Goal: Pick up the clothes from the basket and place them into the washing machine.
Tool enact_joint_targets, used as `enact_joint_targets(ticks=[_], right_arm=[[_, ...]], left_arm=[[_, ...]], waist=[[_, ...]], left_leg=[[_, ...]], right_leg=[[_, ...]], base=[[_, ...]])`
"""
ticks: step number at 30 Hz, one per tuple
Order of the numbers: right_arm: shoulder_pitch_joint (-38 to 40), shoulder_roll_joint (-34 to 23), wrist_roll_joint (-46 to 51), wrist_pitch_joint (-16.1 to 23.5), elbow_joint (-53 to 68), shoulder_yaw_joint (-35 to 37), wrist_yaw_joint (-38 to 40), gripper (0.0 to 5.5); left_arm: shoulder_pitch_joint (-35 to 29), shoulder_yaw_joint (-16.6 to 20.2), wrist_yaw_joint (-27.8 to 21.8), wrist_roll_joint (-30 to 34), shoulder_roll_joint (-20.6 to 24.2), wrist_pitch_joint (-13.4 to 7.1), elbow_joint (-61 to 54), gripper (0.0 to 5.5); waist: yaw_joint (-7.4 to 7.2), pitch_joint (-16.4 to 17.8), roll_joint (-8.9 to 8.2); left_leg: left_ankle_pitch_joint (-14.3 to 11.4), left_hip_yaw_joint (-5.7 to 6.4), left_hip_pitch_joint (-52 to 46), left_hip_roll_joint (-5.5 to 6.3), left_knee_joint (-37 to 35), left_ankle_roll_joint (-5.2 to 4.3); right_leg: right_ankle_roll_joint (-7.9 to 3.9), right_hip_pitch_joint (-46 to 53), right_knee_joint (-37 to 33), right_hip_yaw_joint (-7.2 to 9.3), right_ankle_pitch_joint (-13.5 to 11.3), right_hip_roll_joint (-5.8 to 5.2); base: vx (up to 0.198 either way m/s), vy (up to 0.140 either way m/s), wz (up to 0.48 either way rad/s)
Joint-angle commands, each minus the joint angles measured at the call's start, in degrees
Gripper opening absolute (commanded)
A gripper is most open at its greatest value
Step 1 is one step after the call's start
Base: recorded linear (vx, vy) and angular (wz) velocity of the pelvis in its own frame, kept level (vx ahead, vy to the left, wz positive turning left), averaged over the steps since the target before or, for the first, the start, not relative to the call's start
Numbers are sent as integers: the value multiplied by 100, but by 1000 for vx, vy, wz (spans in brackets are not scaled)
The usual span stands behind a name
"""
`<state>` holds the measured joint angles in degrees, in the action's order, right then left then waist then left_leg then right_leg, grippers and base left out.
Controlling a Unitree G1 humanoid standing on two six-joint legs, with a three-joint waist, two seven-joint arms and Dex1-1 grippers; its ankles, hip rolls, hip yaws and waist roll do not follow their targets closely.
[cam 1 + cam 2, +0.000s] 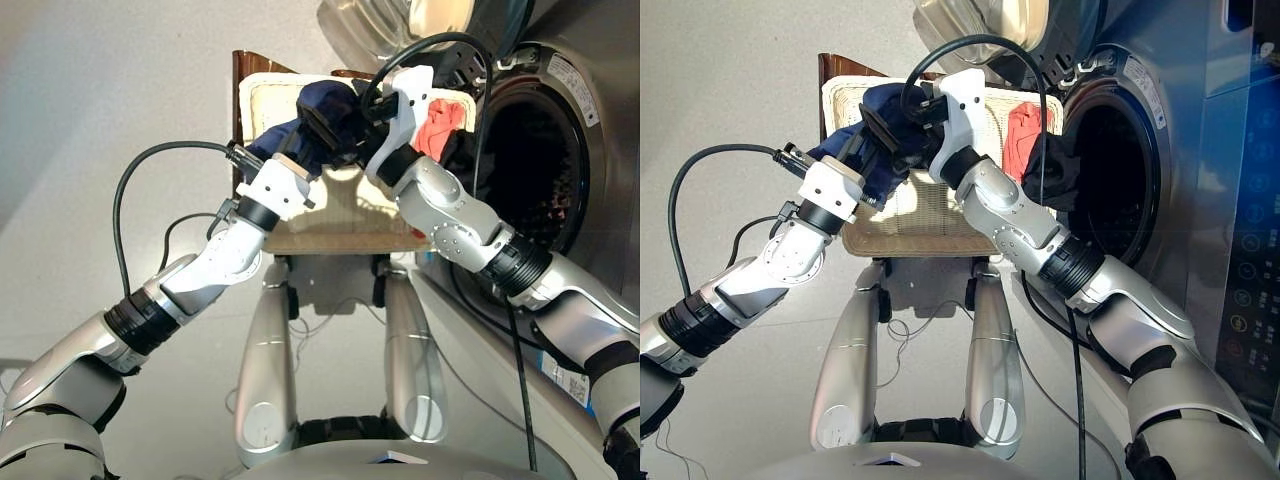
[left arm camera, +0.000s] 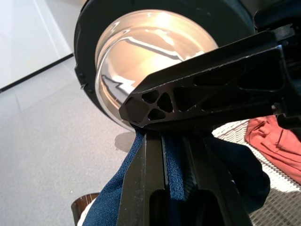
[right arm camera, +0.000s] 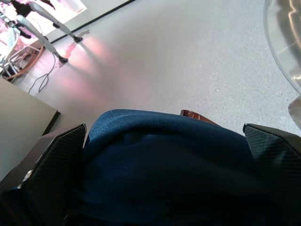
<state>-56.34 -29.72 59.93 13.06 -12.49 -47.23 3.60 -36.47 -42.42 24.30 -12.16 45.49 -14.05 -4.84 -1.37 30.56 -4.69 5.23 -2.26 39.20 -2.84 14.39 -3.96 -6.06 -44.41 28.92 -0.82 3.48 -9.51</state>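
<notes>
The navy blue garment [image 1: 328, 104] is lifted over the back of the cream wicker basket [image 1: 345, 205]. My left gripper [image 1: 312, 130] is shut on the navy cloth [image 2: 173, 165], which is pinched between its two fingers. My right gripper [image 1: 366, 112] comes in from the washer side and stands open, the navy bulge [image 3: 164, 165] filling the wide gap between its fingers [image 3: 56, 160]. One right finger [image 2: 211, 94] crosses just above the left gripper. The red-orange garment [image 1: 438, 125] lies at the basket's right end. The black garment [image 1: 462, 152] hangs beside it, toward the washing machine's drum [image 1: 535, 165].
The washer's round glass door [image 1: 420, 25] is swung open above and behind the basket. The basket rests on a brown wooden stand [image 1: 242, 75]. Black cables loop from both wrists. Grey floor spreads to the left.
</notes>
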Motion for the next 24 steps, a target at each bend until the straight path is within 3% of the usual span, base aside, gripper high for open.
enact_joint_targets(ticks=[1,6,7,8,9,10,11,24], right_arm=[[83,-272,-150,-279,-715,-178,455,550],[283,-420,-156,-303,-675,-196,373,550],[318,-421,-143,-297,-646,-187,358,494],[326,-427,-124,-283,-611,-193,350,248],[344,-425,-124,-282,-610,-196,351,248],[355,-441,-115,-267,-559,-184,339,37],[342,-475,-162,-261,-509,-177,313,0],[566,-512,-616,-168,-336,40,289,0]], left_arm=[[-780,220,175,911,-383,-919,-1724,0],[-782,239,346,1144,-367,-893,-1749,0],[-779,248,372,1183,-369,-888,-1745,0],[-796,257,407,1223,-371,-874,-1741,0],[-779,252,409,1226,-376,-874,-1742,0],[-791,264,442,1268,-368,-861,-1739,0],[-803,277,449,1284,-363,-866,-1745,0],[-553,520,536,1165,-444,-896,-1707,0]], waist=[[35,-77,306],[21,-77,289],[17,-77,287],[19,-77,285],[26,-77,289],[22,-77,288],[15,-77,282],[6,-77,276]], left_leg=[[-253,-108,372,82,593,-173],[-255,-95,386,77,603,-177],[-259,-95,392,76,604,-175],[-263,-99,394,79,604,-172],[-301,-100,370,71,624,-175],[-303,-105,377,67,629,-174],[-264,-106,399,70,608,-170],[-276,-115,440,60,648,-160]], right_leg=[[-228,62,-1112,-40,-902,-19],[-235,54,-1079,-5,-885,-32],[-234,46,-1073,-2,-880,-28],[-235,43,-1075,-1,-881,-28],[-234,67,-1057,0,-849,-22],[-232,63,-1058,2,-849,-26],[-235,39,-1072,2,-883,-36],[-234,-5,-1017,15,-865,-50]], base=[[0,0,0],[0,0,0],[0,0,0],[0,0,0],[0,0,0],[0,0,0],[0,0,0],[0,0,0]])
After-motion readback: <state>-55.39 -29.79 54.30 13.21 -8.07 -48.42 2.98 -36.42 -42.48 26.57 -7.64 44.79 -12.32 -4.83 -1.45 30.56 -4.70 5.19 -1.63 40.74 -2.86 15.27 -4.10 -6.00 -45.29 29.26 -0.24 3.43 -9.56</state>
